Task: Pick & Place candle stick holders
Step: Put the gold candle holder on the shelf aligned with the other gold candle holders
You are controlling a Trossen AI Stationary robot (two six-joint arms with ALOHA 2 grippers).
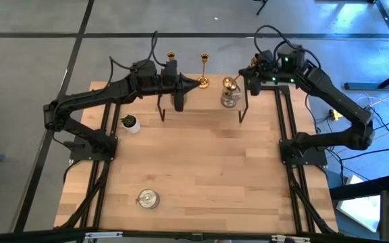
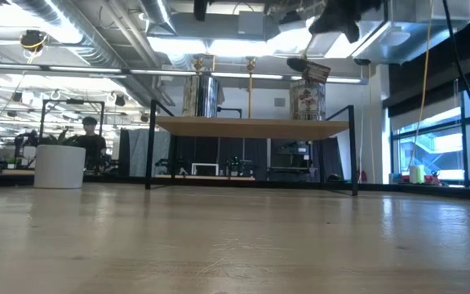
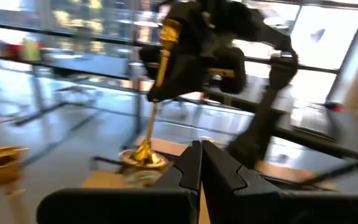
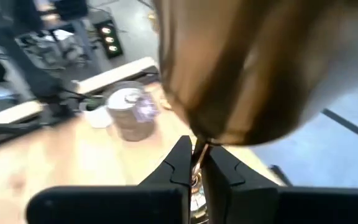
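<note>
Gold candle stick holder (image 1: pixel 230 84) pinched at its slim stem by the right gripper (image 1: pixel 247 79) above the raised shelf (image 1: pixel 262 118).

We saw its stem tilted, base over a silvery holder (image 1: pixel 229 100); the left gripper (image 1: pixel 189 84), fingers pressed together and empty, hovered nearby, two gold holders (image 1: pixel 204 71) beyond.

Gold, silvery candle stick holders (image 1: pixel 204 70) on shelf
</note>
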